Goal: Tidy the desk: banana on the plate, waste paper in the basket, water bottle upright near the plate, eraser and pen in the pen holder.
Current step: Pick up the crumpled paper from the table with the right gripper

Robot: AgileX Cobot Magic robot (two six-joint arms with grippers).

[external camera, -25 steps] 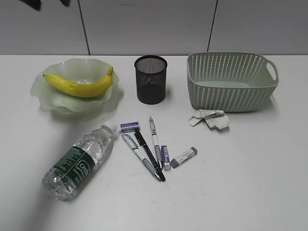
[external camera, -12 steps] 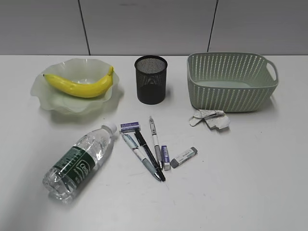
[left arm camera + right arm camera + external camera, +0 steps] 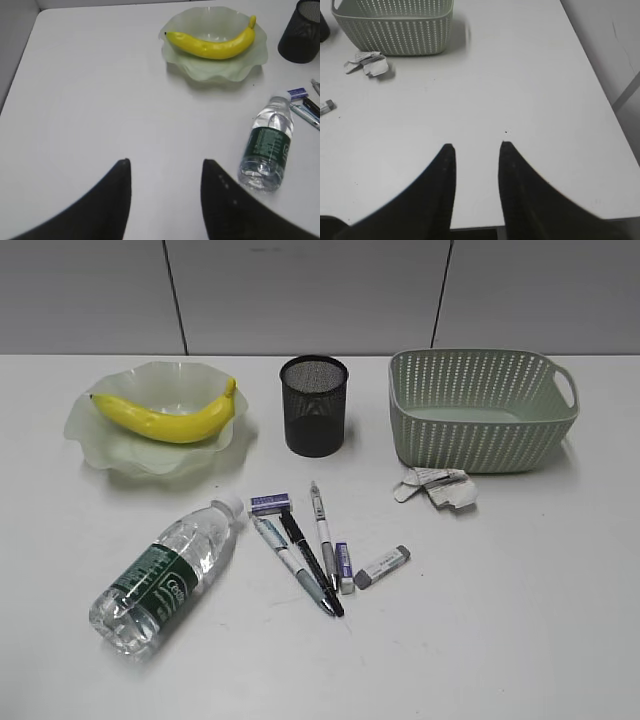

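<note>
The yellow banana lies in the wavy pale green plate at the back left. The water bottle rests on its side at the front left of the desk. Three pens and three erasers are scattered in front of the black mesh pen holder. Crumpled waste paper sits just before the basket. My left gripper hovers open over bare desk, left of the bottle. My right gripper stands open near the desk's front right edge, holding nothing.
Neither arm shows in the exterior view. Grey wall panels rise behind the desk. The desk's right edge drops off beside my right gripper, and its left edge runs left of my left gripper.
Dark parts of an arm at the top left of the exterior view have left the frame, and the shadow beside the bottle has faded. Nothing on the desk has moved.
</note>
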